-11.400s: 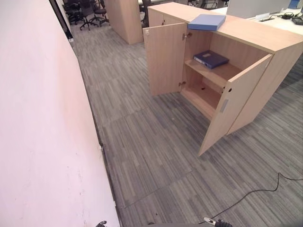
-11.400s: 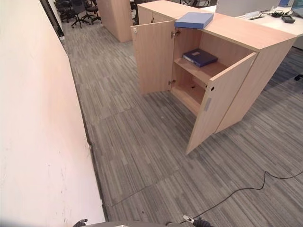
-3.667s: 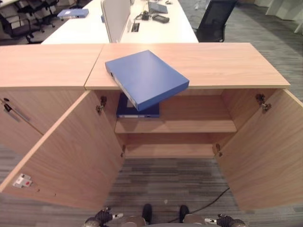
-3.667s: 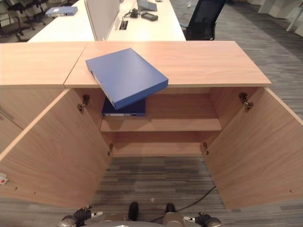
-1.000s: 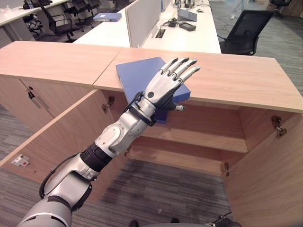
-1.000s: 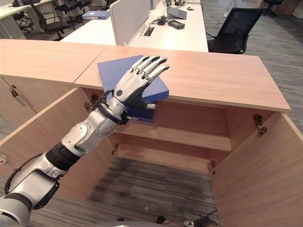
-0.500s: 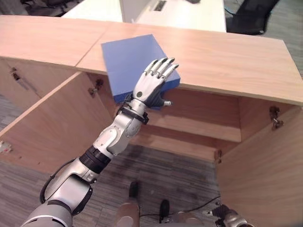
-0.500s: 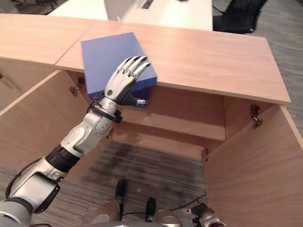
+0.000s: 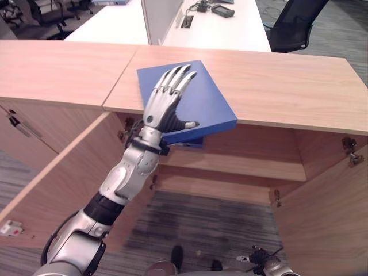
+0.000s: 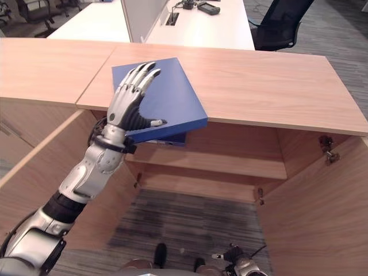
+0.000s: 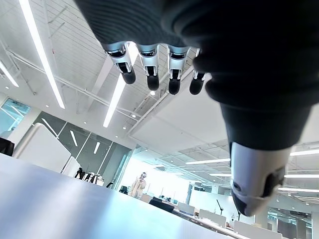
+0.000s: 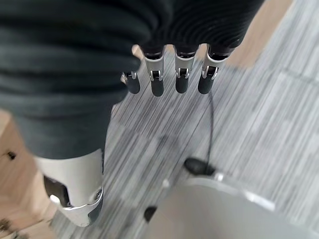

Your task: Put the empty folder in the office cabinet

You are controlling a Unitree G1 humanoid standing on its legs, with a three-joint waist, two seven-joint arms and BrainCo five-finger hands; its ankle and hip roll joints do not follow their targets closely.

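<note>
Right hand [image 12: 164, 74] hangs low at about 5 o'clock in the eye views, barely in frame there. Its wrist view is what gives the state: fingers straight and relaxed, nothing in them, grey striped carpet floor [image 12: 259, 124] below.

Light wood office cabinet [image 9: 276, 86] stands ahead with both doors swung open. Left door [image 9: 57, 190] is at 8 o'clock, right door [image 9: 322, 213] at 4 o'clock, and a wooden inner shelf [image 9: 241, 164] spans the opening.

Left hand [image 9: 167, 103] reaches up toward 11 o'clock over the flat blue empty folder [image 9: 201, 103]. Fingers are straight and slightly spread, thumb out to the side, nothing gripped. Cannot tell from the eye views whether the palm touches the cover or sits just above it. The left wrist view shows the fingertips [image 11: 149, 79] extended and apart over a pale flat surface, with ceiling lights beyond; contact is not shown there either.

The folder lies on the cabinet top, rotated, with its near corner overhanging the front edge at the left of the opening. Under that overhang, a darker blue binder [image 9: 192, 140] sits on the inner shelf, mostly hidden.

Beyond the cabinet at 12 o'clock: white office desk [image 9: 230, 34] with a grey divider screen [image 9: 158, 17]; black office chair [image 9: 293, 26] at 1 o'clock.
</note>
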